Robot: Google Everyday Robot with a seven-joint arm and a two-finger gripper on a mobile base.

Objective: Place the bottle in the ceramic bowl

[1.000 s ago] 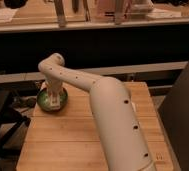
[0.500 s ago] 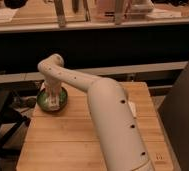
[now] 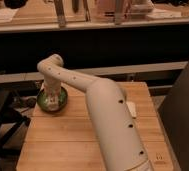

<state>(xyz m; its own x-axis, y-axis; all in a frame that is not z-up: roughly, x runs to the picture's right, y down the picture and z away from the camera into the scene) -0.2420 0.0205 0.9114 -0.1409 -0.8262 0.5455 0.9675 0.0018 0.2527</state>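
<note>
The green ceramic bowl (image 3: 61,101) sits at the far left corner of the wooden table (image 3: 63,140). My white arm reaches from the lower right across the table, and its wrist bends down over the bowl. The gripper (image 3: 50,96) hangs straight down into the bowl's opening. A small pale whitish shape, the bottle (image 3: 52,102), shows inside the bowl right under the gripper. I cannot tell whether the gripper holds it or whether it rests on the bowl's bottom.
A flat white rectangular piece (image 3: 132,109) lies near the table's right edge, beside my arm. A dark counter front with a pale ledge (image 3: 153,67) runs behind the table. A black frame (image 3: 0,125) stands to the left, and a dark panel (image 3: 185,115) to the right.
</note>
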